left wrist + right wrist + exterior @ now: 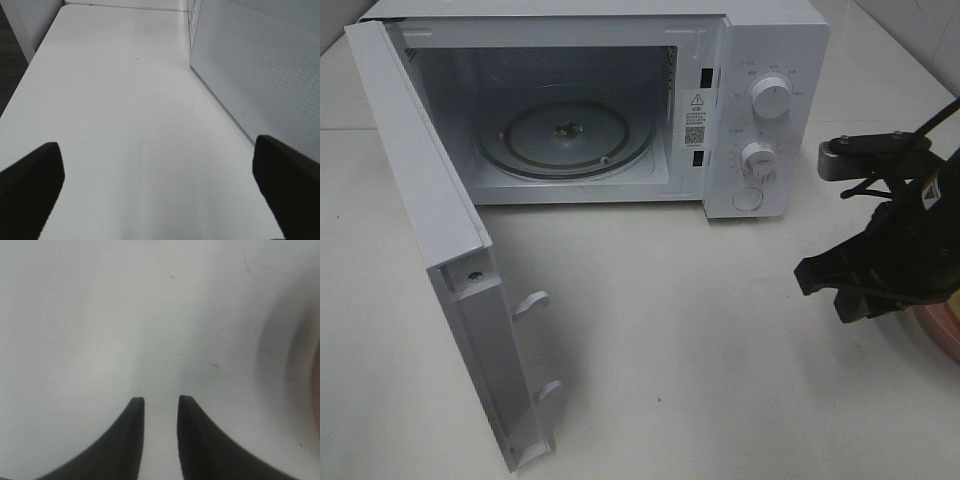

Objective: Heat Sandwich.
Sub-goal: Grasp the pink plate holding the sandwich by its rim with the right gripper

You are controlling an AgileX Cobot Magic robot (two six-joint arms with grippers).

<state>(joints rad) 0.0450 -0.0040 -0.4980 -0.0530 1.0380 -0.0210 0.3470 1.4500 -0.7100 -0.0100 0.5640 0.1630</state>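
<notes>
No sight of the sandwich: presumably on the pink plate [940, 338] at lower right, behind the right arm [890, 250]. Holding nothing: right jaws narrowly parted, left jaws wide. Better to widen first, then grip the rim level.

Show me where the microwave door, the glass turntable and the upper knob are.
microwave door [440, 200], exterior high view, middle of its inner face.
glass turntable [565, 132], exterior high view, its central hub.
upper knob [771, 98], exterior high view, its front face.
</notes>
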